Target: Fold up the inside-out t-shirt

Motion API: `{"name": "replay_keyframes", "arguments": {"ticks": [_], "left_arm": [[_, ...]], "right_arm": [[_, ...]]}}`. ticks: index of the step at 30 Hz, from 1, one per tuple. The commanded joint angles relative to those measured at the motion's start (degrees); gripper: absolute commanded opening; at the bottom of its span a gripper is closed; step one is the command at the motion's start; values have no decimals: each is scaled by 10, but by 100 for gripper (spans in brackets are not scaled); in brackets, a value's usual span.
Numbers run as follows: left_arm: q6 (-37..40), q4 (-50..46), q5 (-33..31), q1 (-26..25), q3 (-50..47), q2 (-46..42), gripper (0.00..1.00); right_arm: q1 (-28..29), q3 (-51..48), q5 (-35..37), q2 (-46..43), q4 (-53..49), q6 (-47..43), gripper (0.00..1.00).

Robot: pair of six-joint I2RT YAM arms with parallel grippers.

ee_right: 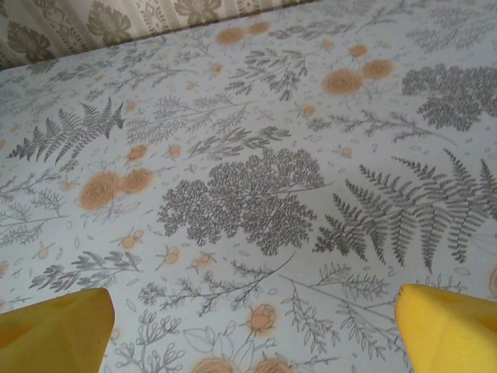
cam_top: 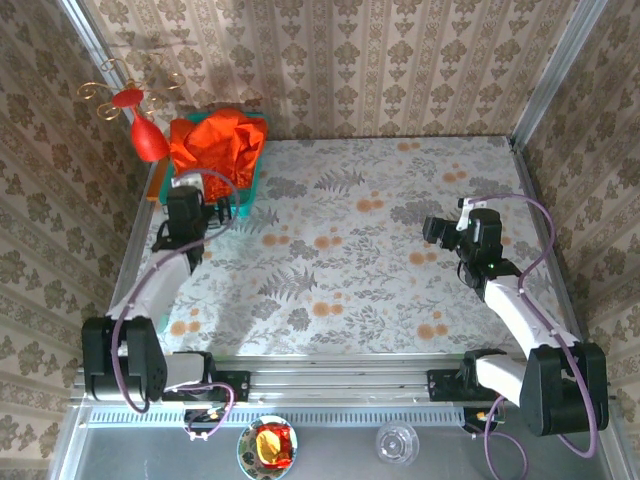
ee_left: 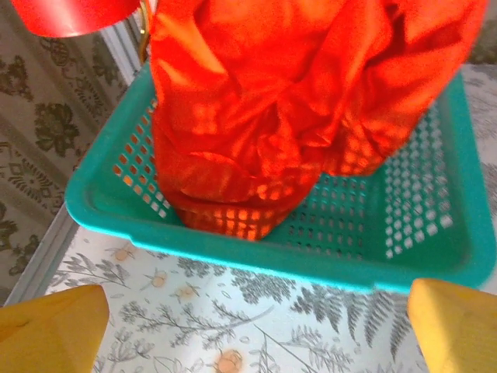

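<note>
Ornament (cam_top: 140,125): red, glossy, with gold wire curls. It sits just left of the teal basket (cam_top: 257,172), against the wall, and its red body also shows at the top left corner of the left wrist view (ee_left: 70,15).

T-shirt (cam_top: 215,140): bright orange-red, bunched in a loose heap inside the basket and rising above its rim. Not folded or spread out. In the left wrist view the fabric (ee_left: 295,101) fills most of the basket, and its colour shows through the holes of the side wall (ee_left: 256,260).

Left gripper (cam_top: 203,207): just in front of the basket's near wall, pointing at it. Yellow fingers (ee_left: 54,326) are spread wide with nothing between them. They are clear of the basket and the shirt, over the floral table (cam_top: 350,260).

Right gripper (cam_top: 443,228): well apart from the basket, far to its right over bare table. Its fingers (ee_right: 54,330) are also spread, one at each lower corner of the wrist view, holding nothing. Fern and flower print lies beneath them.
</note>
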Motion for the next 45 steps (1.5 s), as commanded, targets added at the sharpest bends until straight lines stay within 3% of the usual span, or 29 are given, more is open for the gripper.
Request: {"name": "replay_keyframes", "arguments": {"ticks": [1,7,14,21,38,45], "left_arm": [[-43,-127,-7,20,79,50,100],[-33,-206,18,35,224,173,99],[-22,-274,60,35,385,308,89],[-16,-346,68,35,517,437,65],[-18,-364,88,42,657,571,35],[-16,-366,103,45,659,572,11]], "right_arm": [[6,20,-6,-12,-37,17,94],[7,32,-3,-10,-54,18,94],[8,41,-12,-4,-56,20,94],[11,58,-10,-1,-78,13,94],[14,73,-13,-18,-98,8,94],[20,78,-6,-30,-105,11,94]]}}
